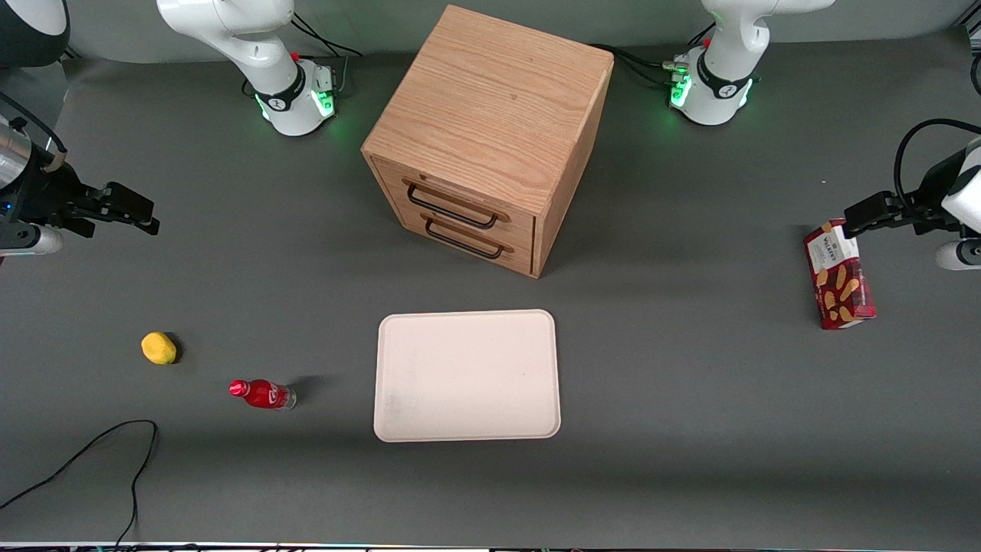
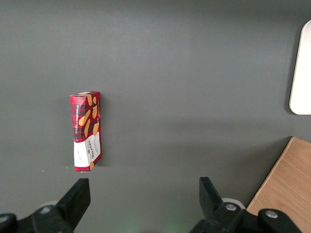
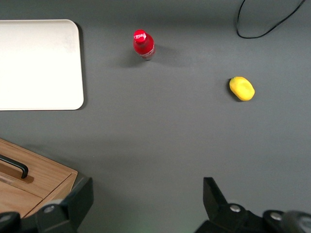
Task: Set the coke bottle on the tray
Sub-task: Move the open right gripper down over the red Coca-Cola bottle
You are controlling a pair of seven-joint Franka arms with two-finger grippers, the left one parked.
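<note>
Coke bottle (image 1: pixel 261 394) stands beside the tray (image 1: pixel 466 376), outside its rim.
Gripper (image 1: pixel 146 216), fingers spread and empty, hangs well apart from the tray, toward the working arm's end.

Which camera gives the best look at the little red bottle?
The front view: the coke bottle shows its side, red cap and clear base. The right wrist view sees it mostly from above. The left wrist view misses it. The claw hangs open, far away.

Arms: glossy white shells, black joint bands, red button, green lights at round bases. Black cables run from both bases. Right-arm gripper (image 1: pixel 142 218), at the working arm's end of the table: matte black body, silver wrist cuff; fingers (image 3: pixel 80 196) black, wedge-shaped, spread apart, round screws.
</note>
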